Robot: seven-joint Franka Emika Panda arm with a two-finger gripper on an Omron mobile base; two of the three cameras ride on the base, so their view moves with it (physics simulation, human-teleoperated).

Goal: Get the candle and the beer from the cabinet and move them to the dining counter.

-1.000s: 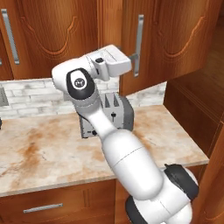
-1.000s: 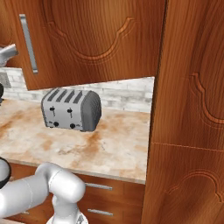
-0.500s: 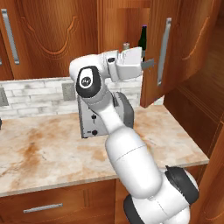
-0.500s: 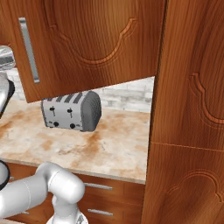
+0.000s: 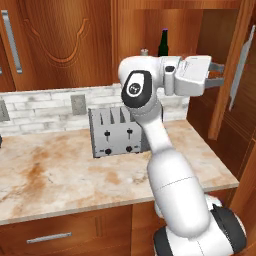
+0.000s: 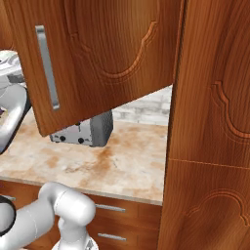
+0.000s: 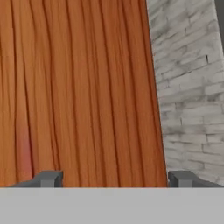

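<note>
The beer (image 5: 163,44) and candle (image 5: 144,52) stand untouched on the cabinet (image 5: 200,30) shelf, behind and above the claw (image 7: 114,178), which is spread wide and empty against the opened door (image 5: 235,75); both transfers to the dining counter remain.

Cabinet (image 5: 150,35) door open; beer (image 5: 163,44), candle (image 5: 144,52) upright inside.

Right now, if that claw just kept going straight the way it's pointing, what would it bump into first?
Most likely the open cabinet door. In the hand view its wood grain spans the space ahead of the wide-open claw, with the brick wall showing beyond its edge. How near the door is, I can't tell.
</note>
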